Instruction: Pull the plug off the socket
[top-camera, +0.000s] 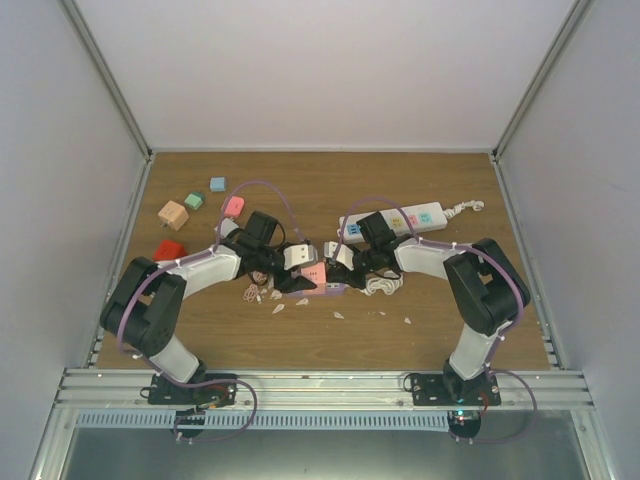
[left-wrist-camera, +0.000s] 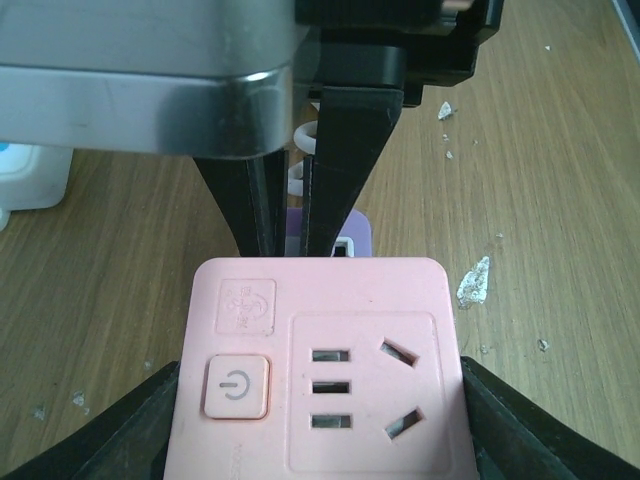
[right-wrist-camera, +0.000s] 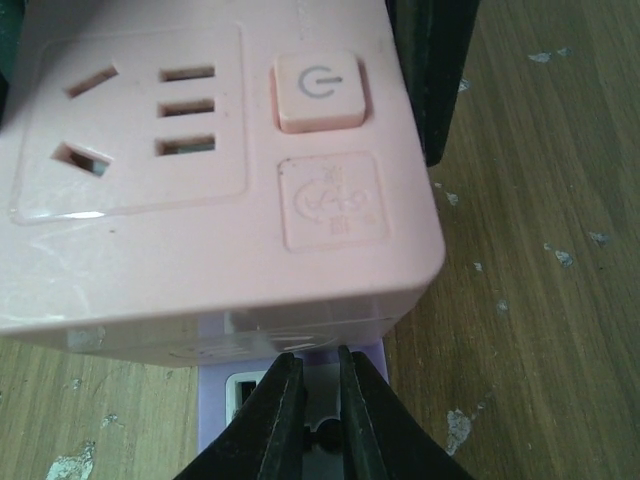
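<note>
A pink cube plug (top-camera: 315, 272) sits at the table's middle with a purple socket strip under it. My left gripper (top-camera: 298, 276) is shut on the plug; in the left wrist view the plug (left-wrist-camera: 320, 370) fills the space between my black fingers (left-wrist-camera: 530, 430). My right gripper (top-camera: 346, 264) meets it from the right. In the right wrist view the plug (right-wrist-camera: 200, 170) is above, the purple strip (right-wrist-camera: 218, 400) pokes out under it, and my right gripper (right-wrist-camera: 320, 372) is shut over the strip.
A white power strip (top-camera: 395, 222) lies behind the right arm, with a coiled white cable (top-camera: 382, 284) beside it. Several coloured cube sockets lie at the left: orange (top-camera: 173, 214), red (top-camera: 168, 249), pink (top-camera: 233, 206). White chips (top-camera: 300, 302) dot the wood.
</note>
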